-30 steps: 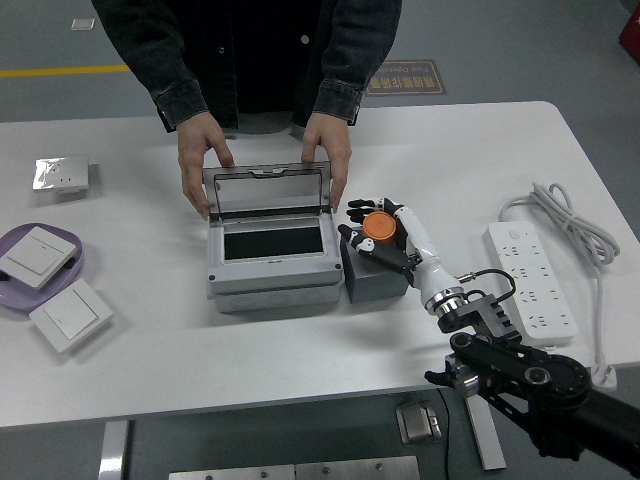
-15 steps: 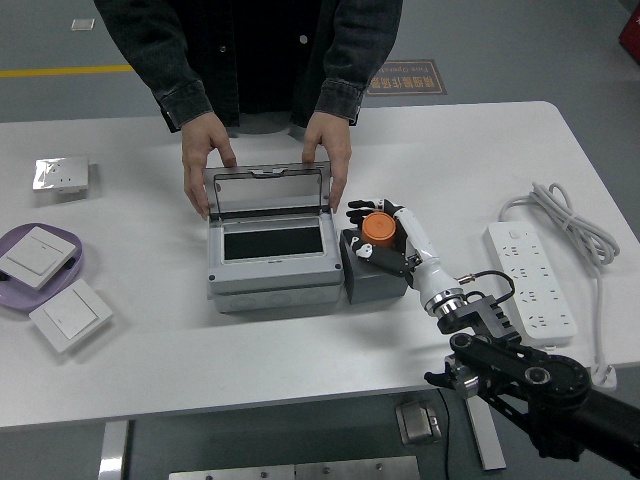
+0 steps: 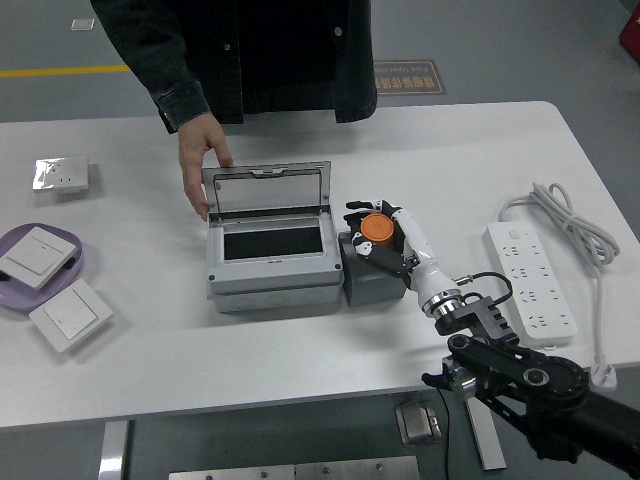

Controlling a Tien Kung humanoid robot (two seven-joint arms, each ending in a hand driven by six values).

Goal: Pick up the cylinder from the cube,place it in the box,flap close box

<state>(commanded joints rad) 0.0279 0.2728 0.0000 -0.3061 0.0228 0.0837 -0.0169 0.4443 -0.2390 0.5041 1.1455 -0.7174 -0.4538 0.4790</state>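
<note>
My right hand (image 3: 392,238) is wrapping its fingers around the one orange cylinder (image 3: 377,229), sitting atop the one dark cube (image 3: 370,280) at three o'clock of the single open box (image 3: 268,265). It's looking light, rigid and smooth, so I'm gripping its sides.

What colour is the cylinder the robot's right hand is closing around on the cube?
Orange. The cylinder shows clearly in the head view, within the right hand.

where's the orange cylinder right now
In the head view, the orange cylinder sits right of centre in the right hand, above the grey cube, just right of the open box.
</note>
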